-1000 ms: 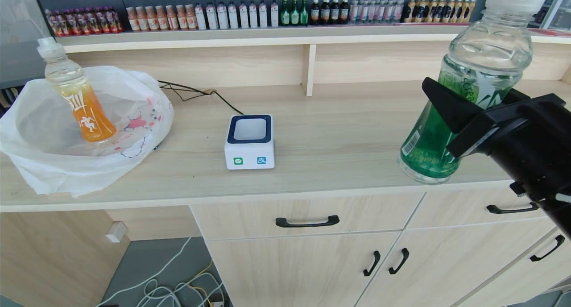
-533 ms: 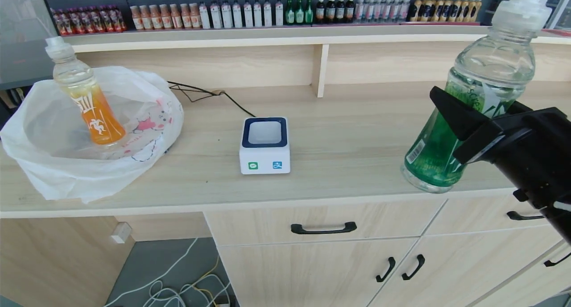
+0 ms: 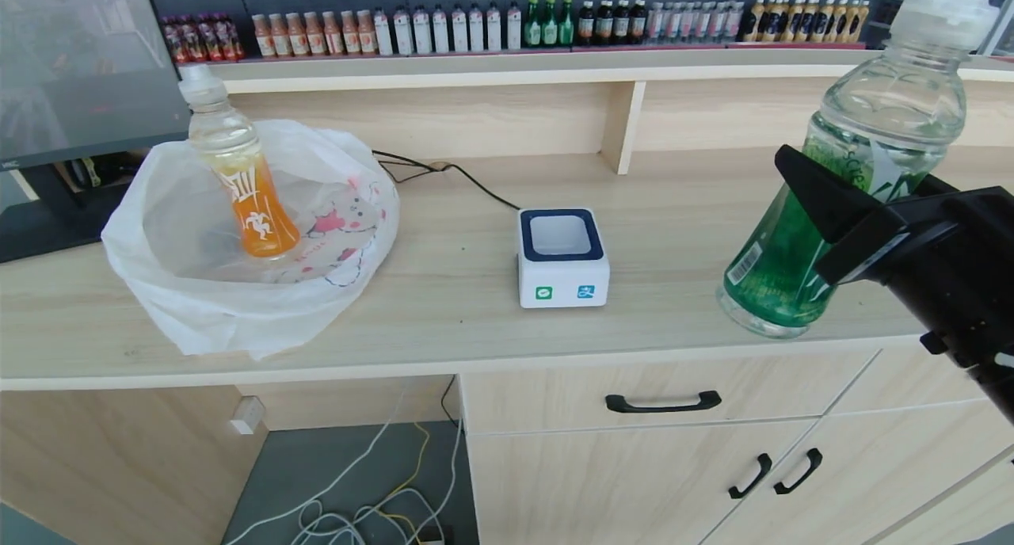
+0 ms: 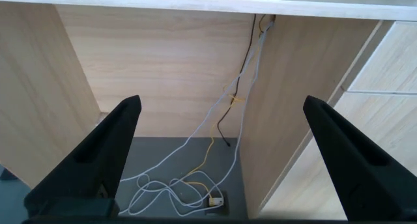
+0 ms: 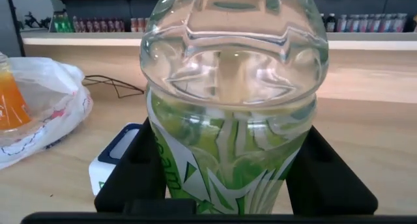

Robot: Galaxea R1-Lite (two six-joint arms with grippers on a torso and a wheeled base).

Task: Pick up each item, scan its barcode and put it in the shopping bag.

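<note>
Right jaws clenched on green bottle (image 3: 780, 272), left jaws released; risk: barcode (image 3: 743, 264) misses scanner (image 3: 563, 256) at bottle's 9 o'clock unless turned downward

Green bottle (image 5: 231, 120) clamped between black fingers of the right gripper (image 5: 231, 175). Behind it on the worktop (image 5: 365, 126), white scanner (image 5: 117, 160); past that, shopping bag (image 5: 49, 116) holding an orange bottle (image 5: 12, 101).

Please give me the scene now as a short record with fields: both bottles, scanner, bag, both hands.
green bottle: tilted, gripped over the counter's right part
right hand: shut on green bottle
orange bottle: leaning inside the shopping bag
scanner: on counter, between bag and green bottle
left hand: open, low before the cabinet
</note>
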